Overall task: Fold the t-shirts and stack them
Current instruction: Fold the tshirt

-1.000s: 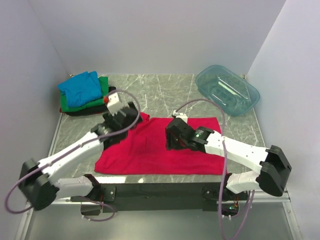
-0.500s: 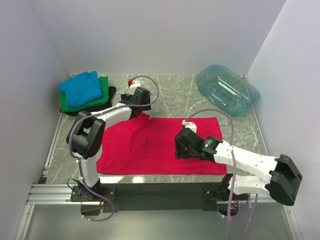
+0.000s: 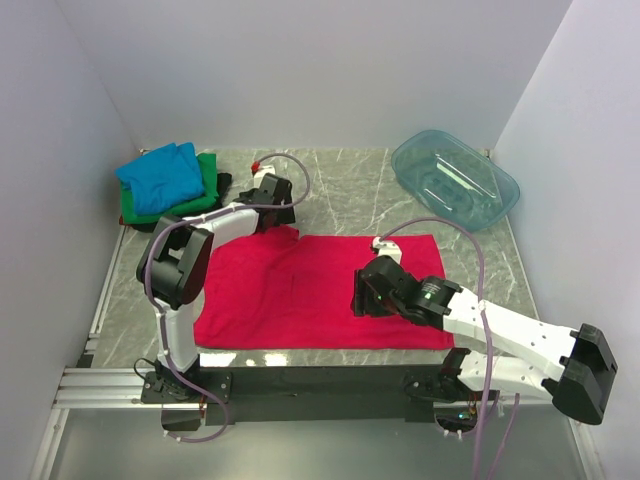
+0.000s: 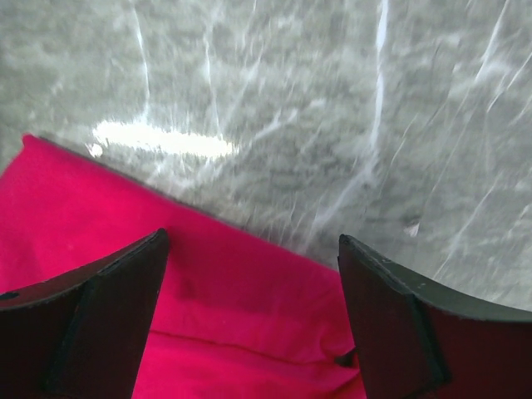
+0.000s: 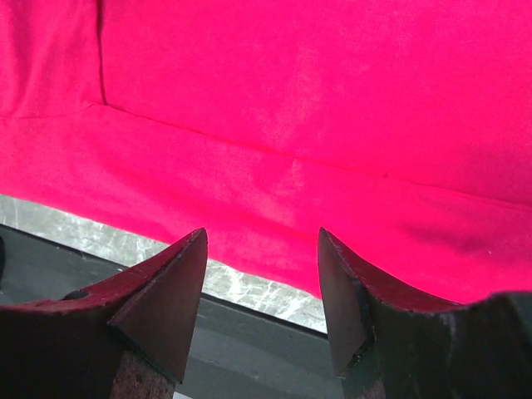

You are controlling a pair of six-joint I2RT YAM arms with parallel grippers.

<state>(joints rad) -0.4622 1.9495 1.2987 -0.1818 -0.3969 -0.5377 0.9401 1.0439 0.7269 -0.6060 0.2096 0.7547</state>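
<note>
Bright red-pink cloth t-shirt (image 3: pixel 300 295) lying spread flat on the grey marbled table (image 3: pixel 330 185) toward its near edge, with a folded blue t-shirt (image 3: pixel 160 175) piled on a green t-shirt (image 3: pixel 207 182) and a black t-shirt (image 3: pixel 160 226) in the far left corner, and a clear teal plastic tub (image 3: pixel 455 180) at far right. Left gripper (image 4: pixel 252 237) poised at the red-pink shirt's far left corner, jaws apart with nothing gripped. Right gripper (image 5: pixel 261 237) low over the shirt's right half near the front hem, jaws likewise apart and empty.

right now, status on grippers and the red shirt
Left gripper open at shirt's far edge. Right gripper open over shirt. Red t-shirt spread flat. Tub apart, far right.
</note>
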